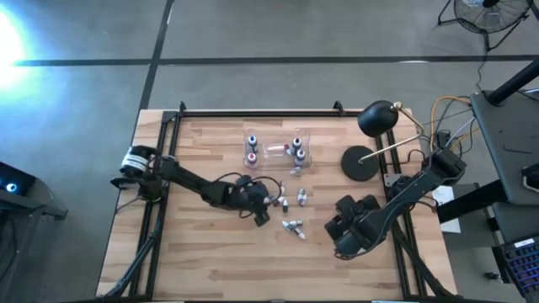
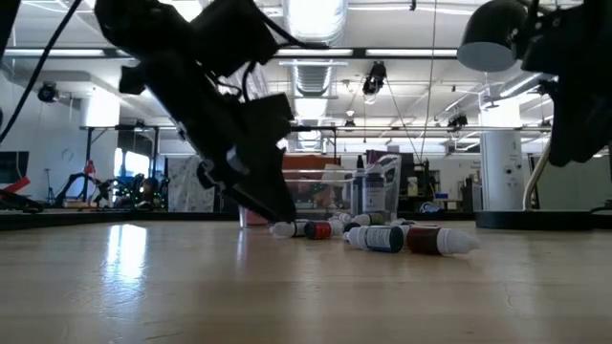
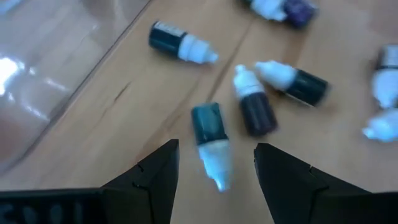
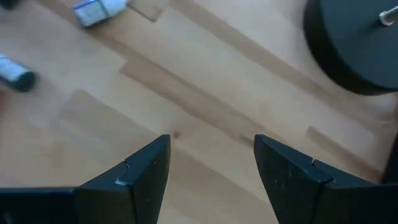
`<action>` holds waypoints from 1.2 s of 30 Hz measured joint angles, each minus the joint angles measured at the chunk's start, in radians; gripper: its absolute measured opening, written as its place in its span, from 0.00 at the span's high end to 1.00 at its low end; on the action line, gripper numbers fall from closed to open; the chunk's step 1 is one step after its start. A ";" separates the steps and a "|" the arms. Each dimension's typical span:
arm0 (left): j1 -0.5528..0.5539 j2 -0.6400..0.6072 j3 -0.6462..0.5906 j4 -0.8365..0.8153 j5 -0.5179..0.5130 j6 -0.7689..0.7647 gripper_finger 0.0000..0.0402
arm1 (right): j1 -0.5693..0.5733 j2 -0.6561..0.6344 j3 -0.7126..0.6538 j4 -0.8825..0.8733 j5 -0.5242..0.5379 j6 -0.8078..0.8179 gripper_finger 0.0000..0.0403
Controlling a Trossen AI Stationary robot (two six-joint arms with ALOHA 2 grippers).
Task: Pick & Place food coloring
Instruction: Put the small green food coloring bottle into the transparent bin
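Several loose bottles [image 1: 290,212] lie at the table's centre, and the left gripper [image 3: 216,171], fingers wide and empty, hangs over a teal bottle [image 3: 210,138], so the pickup is in hand: next lower, close, then carry toward the clear box [image 1: 278,148] at twelve o'clock, while the right gripper [image 4: 211,165] moves, part open, at four o'clock.

A wooden table [image 1: 210,261] stands on a grey concrete floor [image 1: 278,34]; a black desk lamp [image 1: 375,126] sits at its edge, under ceiling ducts [image 2: 316,72] and fluorescent lights [image 2: 411,53].

Bottles [image 1: 290,202] crowd mid-table — lamp [image 1: 364,162] blocks right.
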 joint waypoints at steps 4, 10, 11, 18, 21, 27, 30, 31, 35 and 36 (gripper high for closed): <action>0.022 0.037 0.032 -0.012 0.011 -0.067 0.54 | 0.001 -0.005 -0.051 0.004 0.039 0.002 0.44; 0.037 0.067 0.076 -0.068 0.018 -0.141 0.55 | -0.002 -0.016 -0.123 0.004 0.076 0.016 0.44; 0.036 0.067 0.079 -0.080 0.014 -0.153 0.56 | -0.002 -0.019 -0.133 0.005 0.085 0.013 0.44; 0.038 0.067 0.074 -0.087 -0.006 -0.207 0.68 | -0.002 -0.035 -0.207 0.005 0.126 0.052 0.44; 0.039 0.070 0.073 -0.087 -0.006 -0.186 0.74 | -0.002 -0.035 -0.228 0.005 0.130 0.123 0.44; 0.040 0.079 0.072 -0.086 -0.010 -0.166 0.80 | -0.006 -0.035 -0.246 0.006 0.151 0.181 0.44; 0.040 0.079 0.072 -0.086 -0.006 -0.176 0.82 | -0.013 -0.035 -0.251 0.006 0.151 0.183 0.44; 0.040 0.078 0.072 -0.087 -0.006 -0.176 0.83 | -0.018 -0.037 -0.251 0.006 0.150 0.186 0.44; 0.043 0.068 0.072 -0.087 0.002 -0.176 0.85 | -0.024 -0.073 -0.253 -0.007 0.165 0.304 0.44; 0.045 0.060 0.071 -0.090 0.011 -0.175 0.86 | -0.024 -0.089 -0.255 -0.015 0.186 0.347 0.44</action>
